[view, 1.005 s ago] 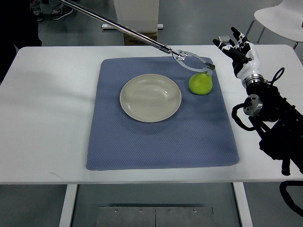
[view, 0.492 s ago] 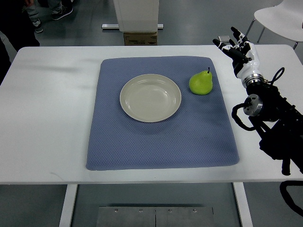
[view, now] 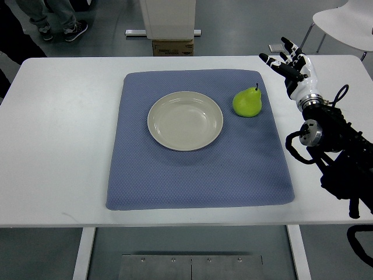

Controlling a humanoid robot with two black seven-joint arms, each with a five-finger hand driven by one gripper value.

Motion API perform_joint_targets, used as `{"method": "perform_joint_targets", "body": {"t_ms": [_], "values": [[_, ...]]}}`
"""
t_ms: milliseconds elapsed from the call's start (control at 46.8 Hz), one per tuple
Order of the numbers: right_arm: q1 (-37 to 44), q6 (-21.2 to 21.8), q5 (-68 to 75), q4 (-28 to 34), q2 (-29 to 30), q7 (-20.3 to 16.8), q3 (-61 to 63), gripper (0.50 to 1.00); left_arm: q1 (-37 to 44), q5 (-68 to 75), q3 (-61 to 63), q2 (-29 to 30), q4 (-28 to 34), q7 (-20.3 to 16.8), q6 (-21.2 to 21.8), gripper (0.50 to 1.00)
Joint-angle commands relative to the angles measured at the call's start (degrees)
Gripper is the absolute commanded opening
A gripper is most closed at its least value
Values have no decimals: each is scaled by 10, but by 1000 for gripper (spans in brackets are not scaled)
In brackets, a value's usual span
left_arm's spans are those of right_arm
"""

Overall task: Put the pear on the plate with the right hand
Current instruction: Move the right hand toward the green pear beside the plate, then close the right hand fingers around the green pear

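The green pear (view: 247,102), short dark stem upward, is seen in the top view lying on a blue textured cloth mat (view: 198,175), just beside the right rim of a round, shallow, cream-coloured plate (view: 185,121) and apart from it. The plate is set near the middle of the mat's far half, and nothing is held in it. The mat is spread on a white surface (view: 58,146). The right hand (view: 289,65), black and white, is held above the surface's far right part, to the right of the pear and clear of it, with its fingers (view: 269,59) spread apart and nothing grasped. A person's legs and shoes (view: 58,23) are seen on the floor at the upper left.
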Motion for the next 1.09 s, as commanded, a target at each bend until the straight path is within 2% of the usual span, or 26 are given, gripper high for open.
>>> {"method": "perform_joint_targets", "body": {"t_ms": [0,214,428,556,705,1069], "values": [[0,0,0,0,-2,3,-24,1000,0,0,0,0,0,0,0,1000],[-3,0,-1,0,-1,10,-97,1000,0,0,0,0,0,0,0,1000],[-3,-1,-1,-6,-2,59,-173,1000,0,0,0,0,0,-1,0,1000],[-3,-1,-1,-30,-1,90,-200,1000,0,0,0,0,0,0,0,1000],[-4,-1,-1,-68,4,104,-202,1000,0,0,0,0,0,0,0,1000],[-4,-1,-1,-76,5,126,-251,1000,-1,0,0,0,0,0,0,1000]]}}
